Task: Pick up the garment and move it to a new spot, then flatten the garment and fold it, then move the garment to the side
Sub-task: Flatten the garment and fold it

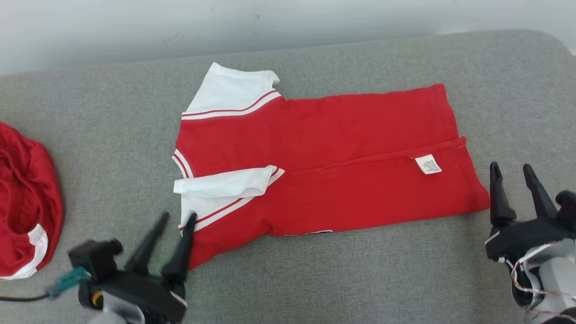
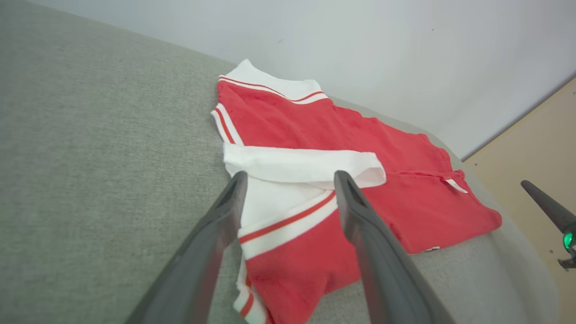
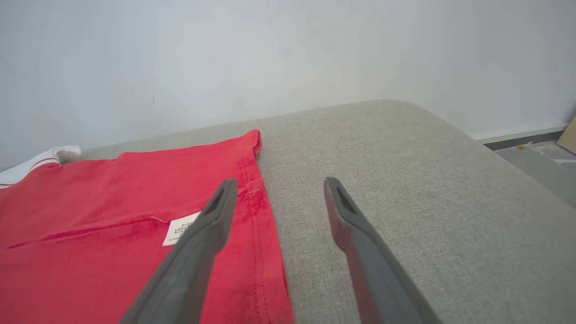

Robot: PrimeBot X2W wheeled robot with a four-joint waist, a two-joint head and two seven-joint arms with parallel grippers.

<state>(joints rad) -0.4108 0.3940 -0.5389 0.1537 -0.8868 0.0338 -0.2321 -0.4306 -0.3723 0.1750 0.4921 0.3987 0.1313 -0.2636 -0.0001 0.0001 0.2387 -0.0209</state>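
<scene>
The garment, a red knit shirt with white, red-striped sleeves, lies folded lengthwise at the centre of the grey upholstered surface. Woven upholstery borders it on every side. The far edge meets a pale wall, and the right end is rounded. A crumpled red garment sits at the left edge, well apart. A white care label faces up near the hem.

Left gripper: fingers spread, held low, one tip over the near sleeve.

Right gripper: fingers spread, empty, just beside the hem.
</scene>
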